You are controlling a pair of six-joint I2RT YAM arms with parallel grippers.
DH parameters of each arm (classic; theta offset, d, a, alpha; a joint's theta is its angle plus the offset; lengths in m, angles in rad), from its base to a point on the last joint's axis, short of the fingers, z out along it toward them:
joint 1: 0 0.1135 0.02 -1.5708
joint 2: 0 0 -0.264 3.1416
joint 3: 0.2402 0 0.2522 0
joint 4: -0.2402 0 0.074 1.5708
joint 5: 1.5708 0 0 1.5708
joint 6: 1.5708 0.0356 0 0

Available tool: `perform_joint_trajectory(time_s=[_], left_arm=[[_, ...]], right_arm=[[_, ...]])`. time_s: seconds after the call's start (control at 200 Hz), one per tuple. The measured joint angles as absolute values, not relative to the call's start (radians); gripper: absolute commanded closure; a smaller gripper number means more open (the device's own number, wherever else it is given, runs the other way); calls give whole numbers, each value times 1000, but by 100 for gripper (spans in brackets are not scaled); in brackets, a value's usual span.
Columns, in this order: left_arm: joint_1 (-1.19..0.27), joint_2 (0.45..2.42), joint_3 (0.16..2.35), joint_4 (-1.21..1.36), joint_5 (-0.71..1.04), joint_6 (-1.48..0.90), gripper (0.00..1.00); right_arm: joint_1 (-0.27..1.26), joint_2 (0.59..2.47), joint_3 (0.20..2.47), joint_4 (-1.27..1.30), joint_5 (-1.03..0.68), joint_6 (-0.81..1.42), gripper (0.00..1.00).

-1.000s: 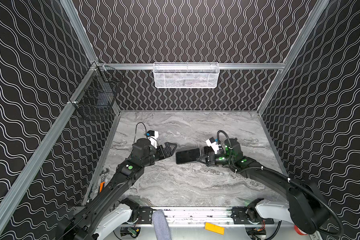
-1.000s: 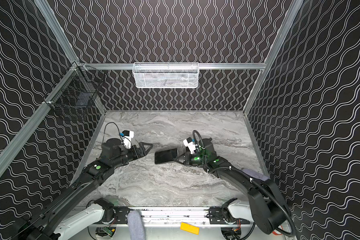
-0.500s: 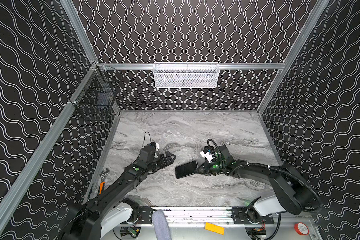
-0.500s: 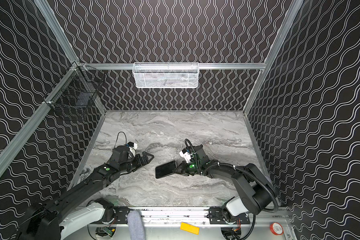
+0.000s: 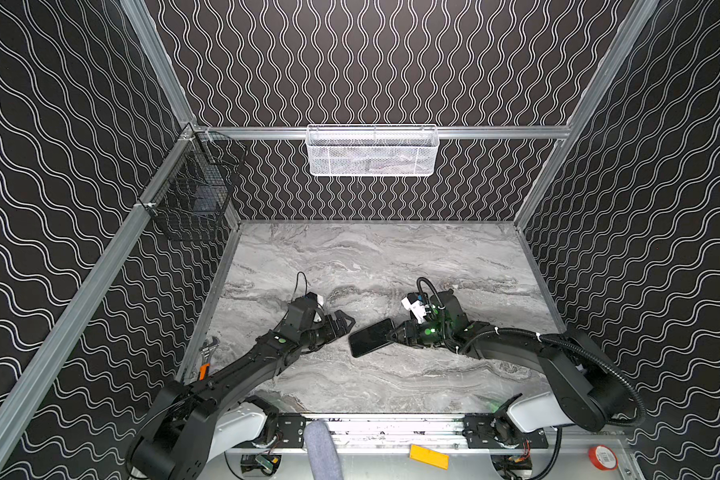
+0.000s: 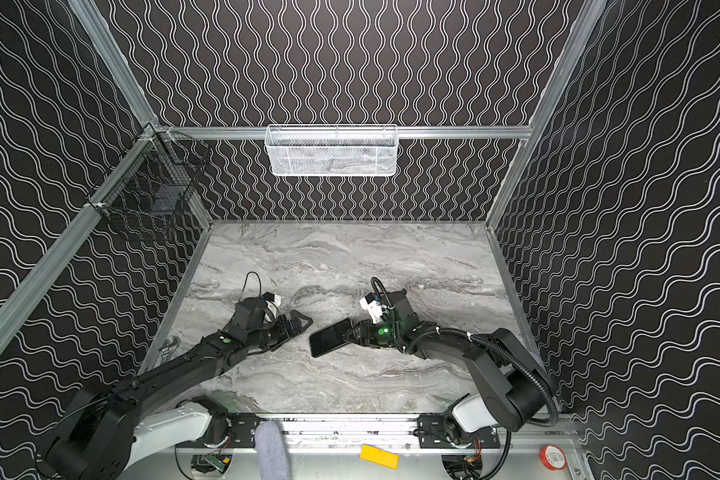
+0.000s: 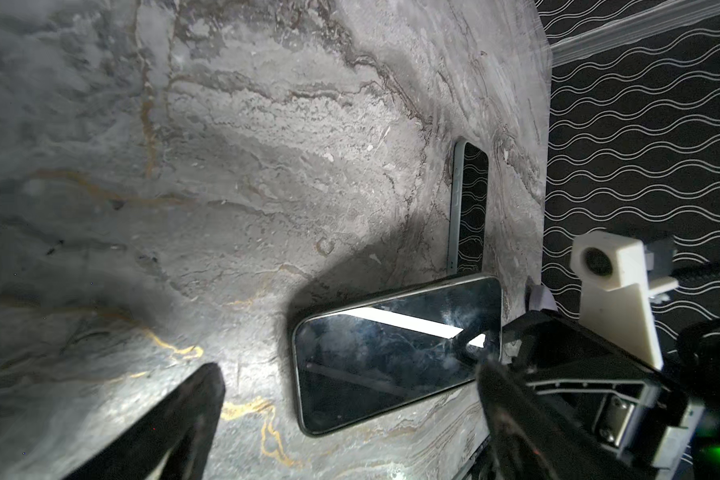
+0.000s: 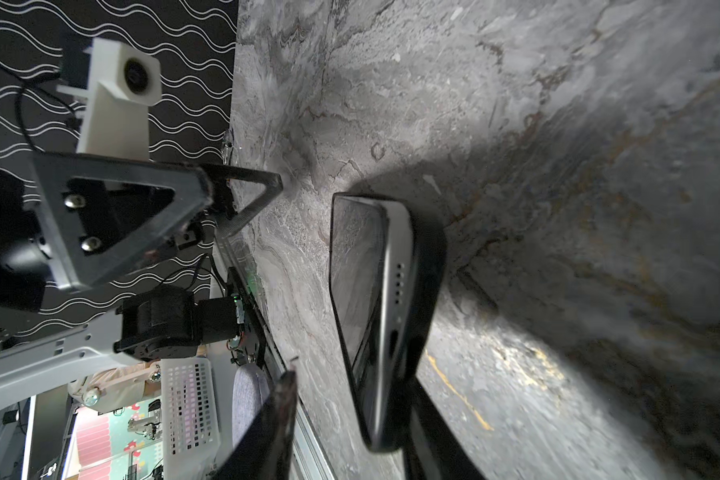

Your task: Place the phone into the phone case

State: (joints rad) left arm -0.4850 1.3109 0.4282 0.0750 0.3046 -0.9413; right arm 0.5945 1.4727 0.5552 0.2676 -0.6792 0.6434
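1. The phone (image 5: 370, 343) is screen up, its right end raised off the marble table (image 5: 350, 257), in the lower middle of both top views.
2. At its right end sits the right hand (image 5: 393, 335), its fingers straddling that end. In the right wrist view a clear gap shows between one finger (image 8: 275, 419) and the screen, so the grip is parted, not clamping.
3. Just left of the phone hangs the left hand (image 5: 345, 326), spread wide, empty, not touching it.
4. In the left wrist view a thin pale-edged slab (image 7: 468, 208) lies beyond the phone; I cannot tell whether it is the case.
5. A white mesh basket (image 5: 373, 151) hangs upper middle, and a black wire basket (image 5: 192, 199) hangs at the left.
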Motion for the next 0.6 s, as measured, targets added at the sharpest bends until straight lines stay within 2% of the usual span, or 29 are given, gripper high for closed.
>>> perform_joint_trajectory(time_s=[0.105,0.275,0.465,0.601], left_arm=[[-500,1338,417,107,307,-954,1],[-512,1343,414,144,299,-965,1],[-519,1349,404,164,293,-969,2],[-524,1351,398,182,293,-973,1]], right_arm=[[595,1473,559,272,-671,643,58],[595,1472,566,274,-662,643,81],[595,1462,567,272,-656,642,98],[595,1438,559,270,-642,636,100]])
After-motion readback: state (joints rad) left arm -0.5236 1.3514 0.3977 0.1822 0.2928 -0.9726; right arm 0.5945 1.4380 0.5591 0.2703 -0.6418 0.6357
